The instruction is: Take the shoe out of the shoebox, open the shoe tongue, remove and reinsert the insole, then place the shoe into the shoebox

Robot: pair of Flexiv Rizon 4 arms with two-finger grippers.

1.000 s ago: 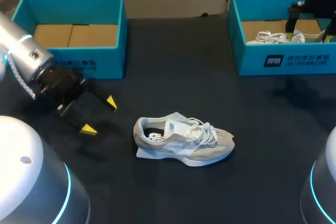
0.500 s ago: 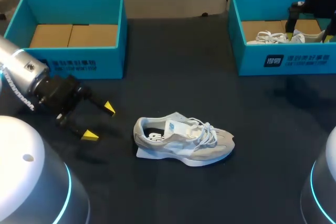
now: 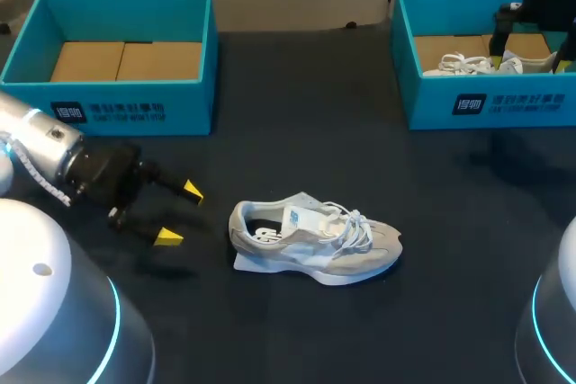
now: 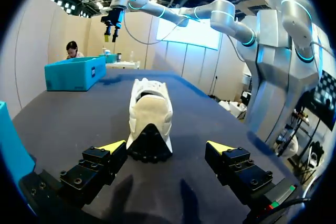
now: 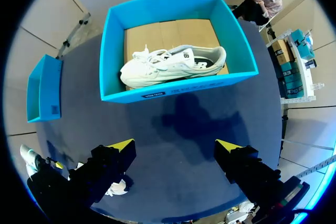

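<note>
Head view: fixed, high and behind, facing down over the whole surface [image 3: 297,114]. Left wrist view: low, just over the surface, facing along the left pincer [image 4: 166,147] at the heel of the shoe [image 4: 151,116] close ahead, which the head view also shows. Right wrist view: high over the far right corner, facing straight down past the right pincer [image 5: 175,145] into the shoebox [image 5: 178,92], seen in all three.

Place: a robotics lab, laid out as a test bench.
Machines: a left arm [image 3: 40,143] and a right arm [image 4: 226,17], grey metal with lit blue rings.
Bench: one black table [image 3: 297,123].
Props: matching teal boxes, left shoebox [image 3: 117,112] and right shoebox [image 3: 513,103]; a pale shoe [image 3: 310,242] on the tabletop.
</note>
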